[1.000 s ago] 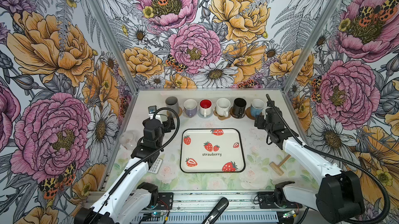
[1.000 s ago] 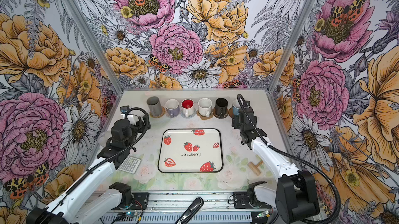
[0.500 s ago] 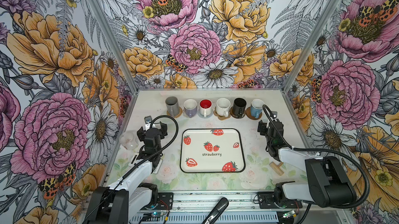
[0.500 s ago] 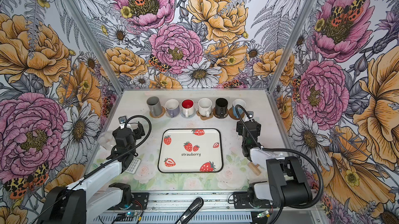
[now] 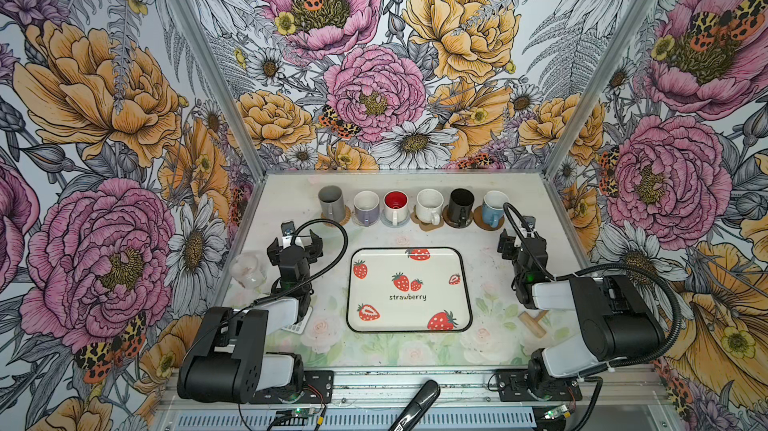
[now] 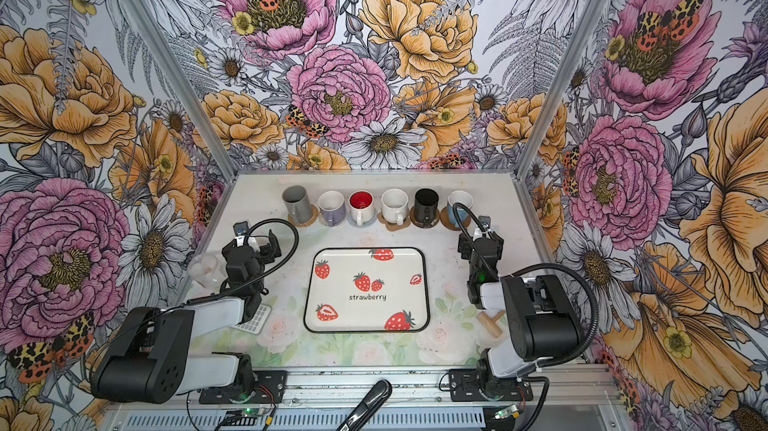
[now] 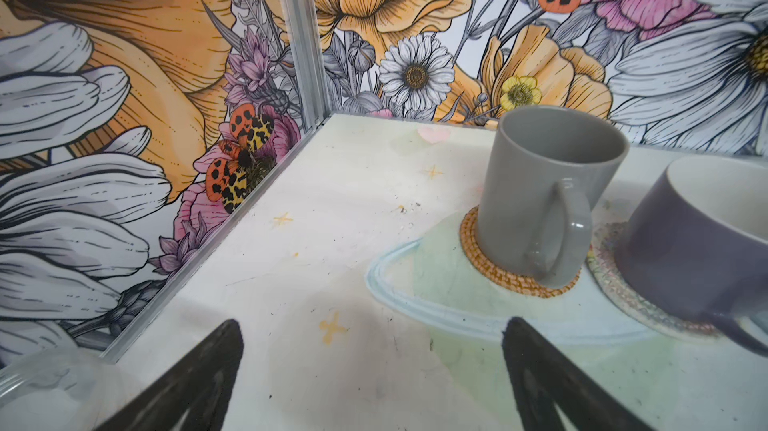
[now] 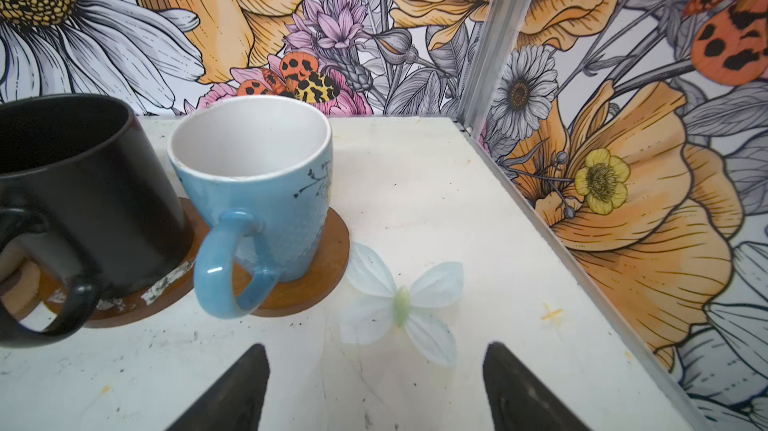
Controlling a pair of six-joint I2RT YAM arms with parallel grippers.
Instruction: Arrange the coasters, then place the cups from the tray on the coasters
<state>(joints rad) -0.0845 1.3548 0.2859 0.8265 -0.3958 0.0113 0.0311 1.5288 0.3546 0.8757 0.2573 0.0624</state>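
Placement step looks done. Left pincer point(image 5: 296, 242) jaws wide apart, empty; grey mug point(image 5: 331, 202) sits on rattan coaster point(image 7: 515, 279) just ahead of it. Tray point(image 5: 415, 316) bare, between the two pincers. Other four mugs point(image 5: 429, 204) on mats beyond it. Light blue mug point(image 5: 494, 206) on brown disc point(image 8: 299, 283) just ahead of right pincer point(image 5: 518, 238), jaws apart, holding nothing. Next move is probably only parking both arms clear of the row.

Lavender cup point(image 7: 690, 250) cut off at frame edge, black cup point(image 8: 83, 200) likewise cropped
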